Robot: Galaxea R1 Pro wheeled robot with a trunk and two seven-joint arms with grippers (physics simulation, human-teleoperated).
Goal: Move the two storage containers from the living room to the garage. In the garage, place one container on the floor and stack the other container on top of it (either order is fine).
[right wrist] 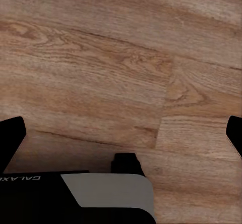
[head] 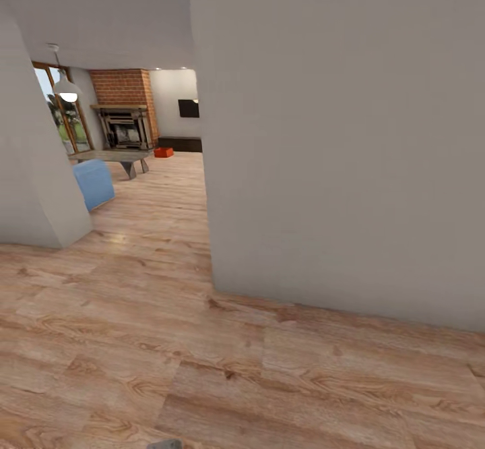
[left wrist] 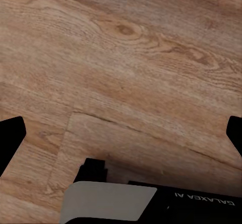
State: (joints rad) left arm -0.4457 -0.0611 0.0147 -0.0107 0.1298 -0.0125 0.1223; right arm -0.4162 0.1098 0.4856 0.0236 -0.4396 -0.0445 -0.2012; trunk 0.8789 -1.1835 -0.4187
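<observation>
Left gripper (left wrist: 121, 133): jaws spread, empty, wood floor (left wrist: 126, 57) between.
Right gripper (right wrist: 121, 133): jaws spread, empty.
Container (head: 164, 152): far ahead, near fireplace (head: 124, 115).
Progress: nothing carried yet.

One orange-red storage container (head: 163, 152) sits far off at eleven o'clock, and that's the single bin on view. One brick fireplace (head: 124, 108), one wall TV (head: 188, 108), one blue pouf (head: 93, 183), one pendant lamp (head: 67, 87).
</observation>
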